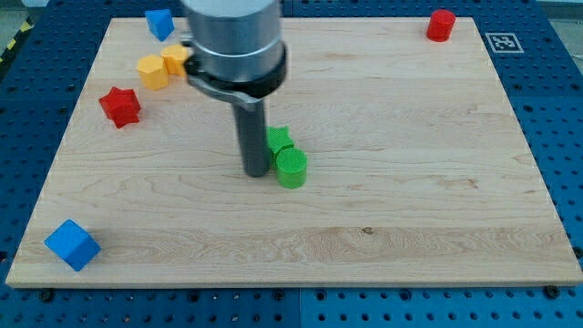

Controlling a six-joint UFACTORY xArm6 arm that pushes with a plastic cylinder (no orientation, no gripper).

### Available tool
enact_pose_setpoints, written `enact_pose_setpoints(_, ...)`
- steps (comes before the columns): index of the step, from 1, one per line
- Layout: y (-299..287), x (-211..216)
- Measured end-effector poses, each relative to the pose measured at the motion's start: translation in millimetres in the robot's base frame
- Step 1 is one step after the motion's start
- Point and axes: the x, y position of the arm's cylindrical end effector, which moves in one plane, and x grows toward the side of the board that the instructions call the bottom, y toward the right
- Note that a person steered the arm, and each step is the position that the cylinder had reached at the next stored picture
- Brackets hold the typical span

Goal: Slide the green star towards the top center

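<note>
Near the middle of the wooden board, found my tip down just left of the green star and touching or almost touching the green round block, likely set there to get low beside the star and shove it up toward the top middle. No fingers at all, only a plain dark rod, holding nothing. Small and bright green with pointy arms, partly hidden behind the rod, pressed against the round block below it.

Robotics lab bench, wooden board on blue perforated table, fiducial marker
</note>
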Motion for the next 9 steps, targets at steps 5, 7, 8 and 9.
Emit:
enact_pose_setpoints(5,29.3,-4.8)
enact_pose_setpoints(7,11.0,-14.8)
enact_pose_setpoints(8,22.4,-29.9)
enact_pose_setpoints(9,25.6,-47.0)
